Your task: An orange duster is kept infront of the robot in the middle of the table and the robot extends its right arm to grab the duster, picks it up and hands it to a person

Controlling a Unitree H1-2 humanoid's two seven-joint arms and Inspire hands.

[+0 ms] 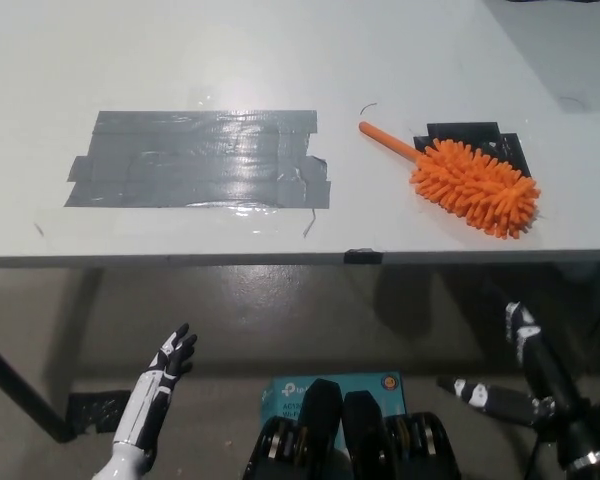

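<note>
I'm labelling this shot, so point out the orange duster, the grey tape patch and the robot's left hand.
orange duster (pixel 475 186), head view, on its fluffy head.
grey tape patch (pixel 202 160), head view, on its middle.
left hand (pixel 173 356), head view, on its middle.

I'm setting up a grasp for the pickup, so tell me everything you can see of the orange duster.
The orange duster lies flat on the white table, right of the grey tape patch. It has a thin orange handle pointing up-left and a fluffy oval head of soft noodle-like strands at lower right. The head rests partly on black tape, near the table's front edge. Neither hand touches it.
</note>
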